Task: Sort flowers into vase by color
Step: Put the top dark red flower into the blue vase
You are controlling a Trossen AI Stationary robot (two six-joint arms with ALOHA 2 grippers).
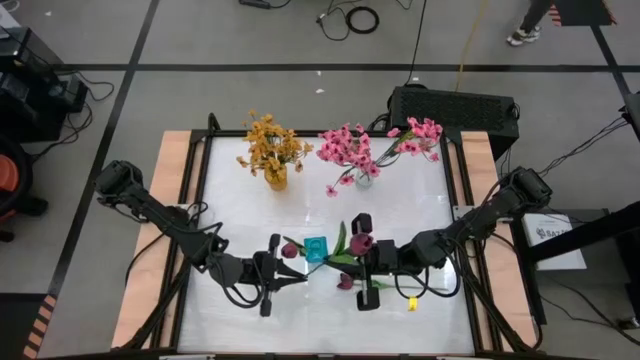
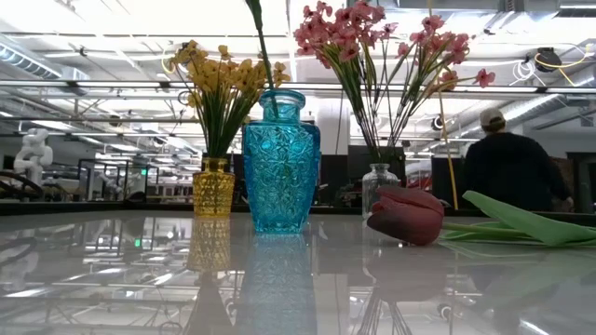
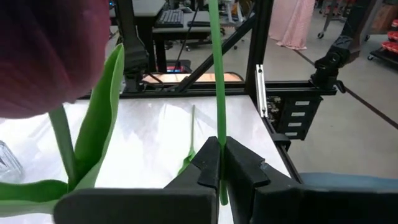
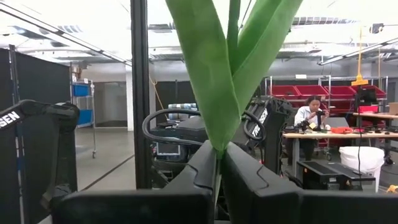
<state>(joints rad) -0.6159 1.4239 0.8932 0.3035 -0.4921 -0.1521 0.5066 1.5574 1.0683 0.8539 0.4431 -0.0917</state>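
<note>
Near the worktop's front edge, the left gripper pinches a green stem, its bloom cut off from view. The right gripper clamps a leafy stem beside the blue vase.

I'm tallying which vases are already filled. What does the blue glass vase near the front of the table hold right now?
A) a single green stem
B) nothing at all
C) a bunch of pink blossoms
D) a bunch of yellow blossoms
A: in the low view one thin green stem rises from the blue vase, while the yellow blossoms and pink blossoms stand in other vases behind it.
</note>
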